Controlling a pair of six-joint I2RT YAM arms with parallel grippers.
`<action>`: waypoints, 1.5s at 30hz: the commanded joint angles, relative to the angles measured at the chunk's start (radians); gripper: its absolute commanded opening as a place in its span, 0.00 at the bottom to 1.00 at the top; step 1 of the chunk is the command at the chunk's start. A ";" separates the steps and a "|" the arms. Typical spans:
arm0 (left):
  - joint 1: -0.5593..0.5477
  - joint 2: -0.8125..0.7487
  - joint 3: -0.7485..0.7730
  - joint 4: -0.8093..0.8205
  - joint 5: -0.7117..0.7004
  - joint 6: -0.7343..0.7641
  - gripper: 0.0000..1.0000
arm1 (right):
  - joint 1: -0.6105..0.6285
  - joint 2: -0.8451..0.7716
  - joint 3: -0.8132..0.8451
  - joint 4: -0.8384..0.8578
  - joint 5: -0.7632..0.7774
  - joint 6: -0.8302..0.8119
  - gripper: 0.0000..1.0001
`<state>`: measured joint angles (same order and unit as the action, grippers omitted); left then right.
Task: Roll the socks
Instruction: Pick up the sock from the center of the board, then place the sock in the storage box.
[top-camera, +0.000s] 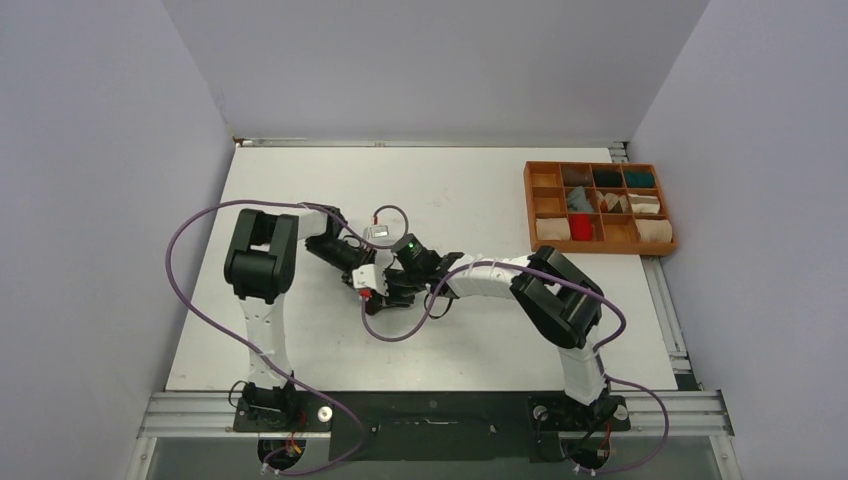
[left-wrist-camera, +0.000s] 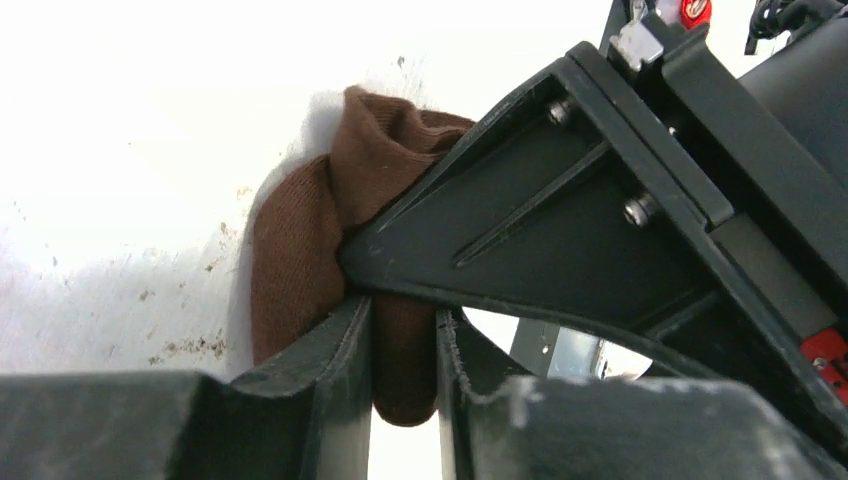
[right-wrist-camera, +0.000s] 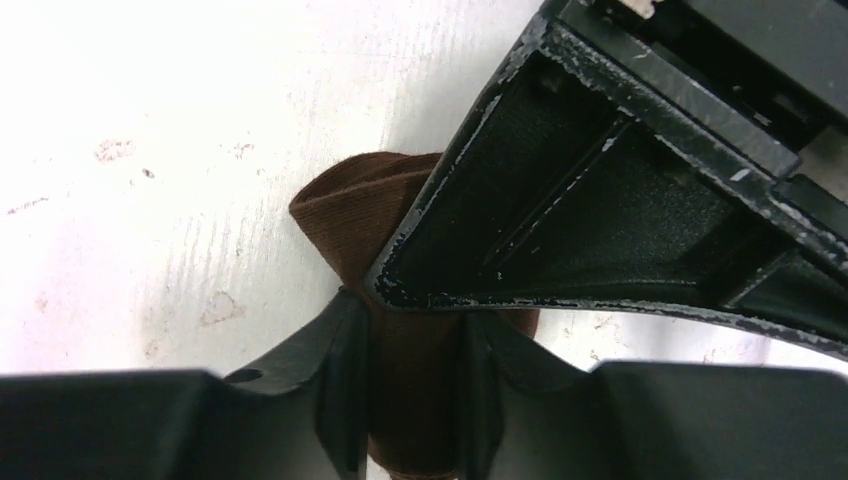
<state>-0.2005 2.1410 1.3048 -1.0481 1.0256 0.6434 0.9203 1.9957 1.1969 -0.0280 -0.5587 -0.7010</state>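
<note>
I see both arms meeting near the middle of the white table, with their black ends crossed close over each other. My left gripper is pinching the brown sock. Its two fingers are pressed on the cloth from both sides, with only a thin strip of sock between them. My right gripper has the same sock between its fingers too, and both fingers touch the cloth, so it is squeezing it as well. The sock sits on the table in a bunched, folded lump, and part of it pokes out past the fingers. From the top camera I can see only a small bit of the sock (the two grippers cover the rest). Well off to the right, near the far edge of the table, sits a wooden tray with many little boxes in it. A red sock and a grey sock lie in two of those boxes, and a teal bundle sits in the far right corner box. They are too small for me to tell more.
</note>
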 joint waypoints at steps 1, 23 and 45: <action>-0.026 -0.060 0.010 0.007 0.023 0.042 0.27 | 0.002 0.028 0.002 -0.050 0.011 0.030 0.07; 0.182 -0.450 0.016 0.167 -0.356 -0.071 0.51 | -0.746 -0.192 0.253 -0.356 0.244 0.697 0.05; 0.182 -0.445 -0.021 0.189 -0.372 -0.067 0.52 | -0.861 0.114 0.403 -0.368 0.527 0.733 0.05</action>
<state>-0.0189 1.7130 1.2835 -0.8707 0.6525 0.5720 0.0463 2.0968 1.5932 -0.4149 0.0433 -0.0025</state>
